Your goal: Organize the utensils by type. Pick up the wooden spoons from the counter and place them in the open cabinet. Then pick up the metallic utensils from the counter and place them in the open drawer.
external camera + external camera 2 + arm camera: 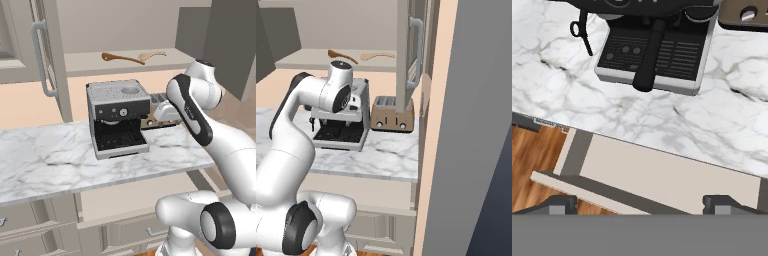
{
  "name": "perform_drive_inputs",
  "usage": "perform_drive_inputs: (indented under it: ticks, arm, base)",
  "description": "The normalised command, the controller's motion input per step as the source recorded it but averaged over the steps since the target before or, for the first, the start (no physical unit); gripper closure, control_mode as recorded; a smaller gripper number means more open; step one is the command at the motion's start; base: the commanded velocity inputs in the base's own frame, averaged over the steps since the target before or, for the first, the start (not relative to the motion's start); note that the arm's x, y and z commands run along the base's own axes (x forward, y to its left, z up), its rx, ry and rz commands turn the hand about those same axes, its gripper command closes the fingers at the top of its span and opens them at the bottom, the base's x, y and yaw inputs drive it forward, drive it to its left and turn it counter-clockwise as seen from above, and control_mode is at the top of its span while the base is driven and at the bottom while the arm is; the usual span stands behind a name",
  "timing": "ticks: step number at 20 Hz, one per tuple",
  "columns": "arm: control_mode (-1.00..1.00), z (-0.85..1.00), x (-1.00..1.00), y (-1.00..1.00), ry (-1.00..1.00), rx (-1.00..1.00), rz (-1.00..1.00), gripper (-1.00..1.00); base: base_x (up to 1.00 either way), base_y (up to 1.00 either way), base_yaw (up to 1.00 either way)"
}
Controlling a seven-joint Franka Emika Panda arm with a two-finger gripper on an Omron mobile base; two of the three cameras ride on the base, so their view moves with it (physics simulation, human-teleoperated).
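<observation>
Both wooden spoons (132, 57) lie on the open cabinet (125, 62) shelf, visible from both base cameras. The hand camera looks down on the pincer (639, 202), spread wide and holding nothing, above the open drawer (662, 172) beneath the marble bench (687, 117) and its espresso machine (117, 117).

The white arm (200, 120) rose from its base, bent sharply at the elbow and folded back on itself, with the forearm reaching forward and its wrist turned so the hand faced down. The gripper (640, 202) was spread wide, its two dark fingertips (559, 204) standing far apart at the bottom of the hand view, with nothing between them.
</observation>
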Motion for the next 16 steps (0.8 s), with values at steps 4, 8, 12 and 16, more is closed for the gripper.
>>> perform_drive_inputs:
  ticks: [4,8,12,16]
  arm:
    - [-1.00,0.00,0.00,0.00,0.00,0.00,0.00,-1.00]
    - [-1.00,-0.11,-0.36,0.04,0.07,0.00,0.00,-1.00]
    - [1.00,0.00,0.00,0.00,0.00,0.00,0.00,-1.00]
    - [1.00,0.00,0.00,0.00,0.00,0.00,0.00,-1.00]
  base:
    - [0.00,0.00,0.00]
    - [0.00,0.00,0.00]
    - [-0.67,0.17,0.00]
    - [-0.60,0.38,0.09]
